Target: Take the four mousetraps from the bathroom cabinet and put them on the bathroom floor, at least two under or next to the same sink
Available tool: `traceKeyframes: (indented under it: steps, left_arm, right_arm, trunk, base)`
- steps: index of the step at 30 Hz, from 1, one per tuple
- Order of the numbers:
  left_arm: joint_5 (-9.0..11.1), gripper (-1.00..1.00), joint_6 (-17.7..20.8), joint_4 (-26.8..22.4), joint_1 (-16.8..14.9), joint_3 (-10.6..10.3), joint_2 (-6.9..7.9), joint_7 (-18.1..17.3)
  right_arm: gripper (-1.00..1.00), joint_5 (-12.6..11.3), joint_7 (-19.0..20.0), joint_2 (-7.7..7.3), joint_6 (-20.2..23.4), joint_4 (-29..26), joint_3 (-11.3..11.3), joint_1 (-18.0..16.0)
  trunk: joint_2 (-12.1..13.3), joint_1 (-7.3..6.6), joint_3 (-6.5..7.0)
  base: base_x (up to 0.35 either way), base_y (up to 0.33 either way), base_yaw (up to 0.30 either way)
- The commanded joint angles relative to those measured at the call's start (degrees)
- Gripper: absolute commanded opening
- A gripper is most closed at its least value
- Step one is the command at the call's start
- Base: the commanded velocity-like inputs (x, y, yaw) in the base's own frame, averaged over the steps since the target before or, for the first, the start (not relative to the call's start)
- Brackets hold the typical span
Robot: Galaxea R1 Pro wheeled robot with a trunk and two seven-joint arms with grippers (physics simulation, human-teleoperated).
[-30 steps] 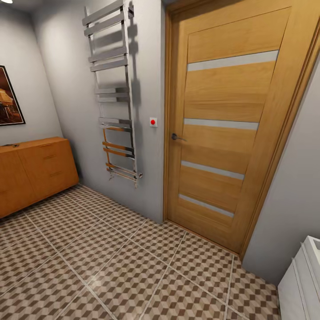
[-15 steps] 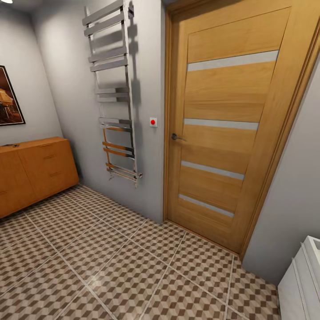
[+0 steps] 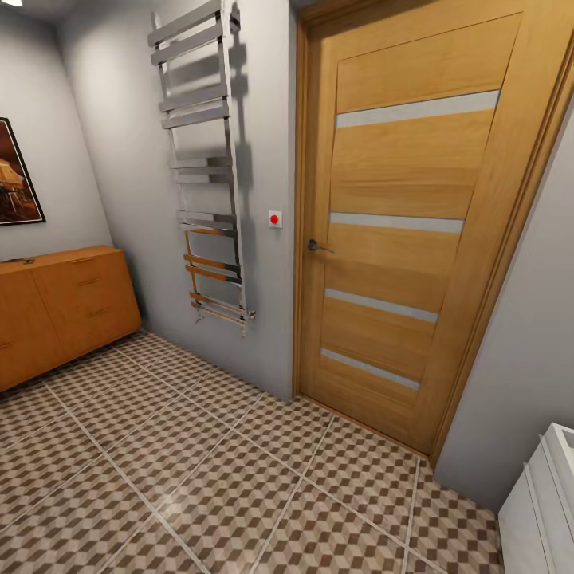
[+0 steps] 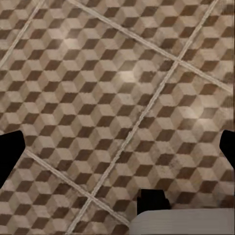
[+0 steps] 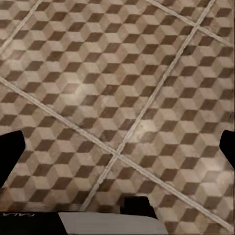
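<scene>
The orange-brown cabinet (image 3: 64, 307) stands against the left wall in the head view. A small dark flat thing (image 3: 17, 260) lies on its top, too small to tell whether it is one of the mousetraps. The cube-patterned bathroom floor (image 3: 207, 478) spreads across the lower half. At the bottom right corner is the white vanity (image 3: 534, 510), with an edge of the sink (image 3: 563, 443) on top. My left gripper (image 4: 117, 152) hangs open over bare tiles, with its dark fingertips (image 4: 10, 159) far apart. My right gripper (image 5: 117, 152) is open too, above the floor (image 5: 117, 88).
A closed wooden door (image 3: 406, 231) with a lever handle (image 3: 317, 246) fills the middle right. A chrome towel rail (image 3: 203, 167) hangs on the grey wall left of it, with a red switch (image 3: 275, 218) between them. A framed picture (image 3: 16, 179) hangs above the cabinet.
</scene>
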Motion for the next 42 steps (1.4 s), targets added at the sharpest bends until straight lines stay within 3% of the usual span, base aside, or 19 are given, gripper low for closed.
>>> traceKeyframes:
  steps: [1, 5, 9, 12, 14, 15, 16, 24, 30, 42]
  left_arm:
    - [0.0, 1.00, 0.3, -5.8, 0.0, 0.1, -0.13, 0.1]
    - [0.0, 1.00, 0.5, -11.1, -0.3, 0.1, -0.32, 0.2]
    - [0.0, 1.00, 2.2, -15.3, -0.7, 0.1, -0.71, 0.4]
    - [0.0, 1.00, 7.6, -19.5, -1.5, 0.1, -1.08, 1.0]
    - [0.0, 1.00, 14.2, -23.7, -2.3, 0.1, -1.23, 1.4]
    - [0.0, 1.00, 15.5, -24.6, -2.5, 0.1, -1.25, 1.5]
    - [0.0, 1.00, 19.3, -27.0, -4.1, 0.1, -1.31, 1.6]
    - [0.0, 1.00, 21.2, -25.8, -8.9, 0.1, -1.24, 2.4]
    - [0.2, 1.00, 21.2, -26.0, -9.2, 0.0, -1.08, 2.3]
    - [0.5, 1.00, 21.2, -26.4, -9.2, -0.2, -1.26, 2.2]
  right_arm:
    - [1.00, 1.1, -0.8, -0.42, 4.9, -8.5, 0.0, 0.0]
    - [1.00, 4.3, -1.1, -0.56, 13.7, -19.1, 0.0, -0.4]
    - [1.00, 6.7, -1.2, -0.42, 19.1, -27.3, 0.0, -1.5]
    - [1.00, 7.5, -1.2, -0.25, 22.2, -32.0, 0.0, -3.4]
    - [1.00, 7.8, -1.2, 0.09, 25.0, -34.4, 0.1, -6.3]
    - [1.00, 7.8, -1.2, 0.24, 25.6, -34.8, 0.1, -7.1]
    - [1.00, 8.0, -1.2, 1.20, 28.2, -35.7, 0.1, -11.0]
    - [1.00, 8.9, -1.7, 3.60, 29.7, -37.9, 0.3, -16.7]
    - [1.00, 9.4, -1.6, 3.87, 30.0, -42.6, 1.4, -17.1]
    - [1.00, 9.4, -1.7, 3.91, 30.8, -43.7, 1.3, -17.1]
  trunk:
    - [0.0, 0.00, -0.04]
    - [0.0, 0.00, -0.04]
    - [0.0, 0.00, -0.04]
    - [0.0, 0.00, -0.04]
    - [0.0, 0.00, -0.04]
    - [0.0, 0.00, -0.04]
    - [0.0, 0.00, -0.04]
    - [0.0, 0.00, -0.04]
    - [0.0, 0.00, -0.04]
    - [0.0, 0.00, -0.14]
  base:
    - [0.000, 0.000, 0.000]
    - [0.000, 0.000, 0.000]
    - [0.000, 0.000, 0.000]
    - [0.000, 0.000, 0.000]
    - [0.000, 0.000, 0.000]
    - [0.000, 0.000, 0.000]
    - [0.000, 0.000, 0.000]
    - [0.000, 0.000, 0.000]
    - [0.000, 0.000, 0.000]
    - [0.000, 0.000, 0.092]
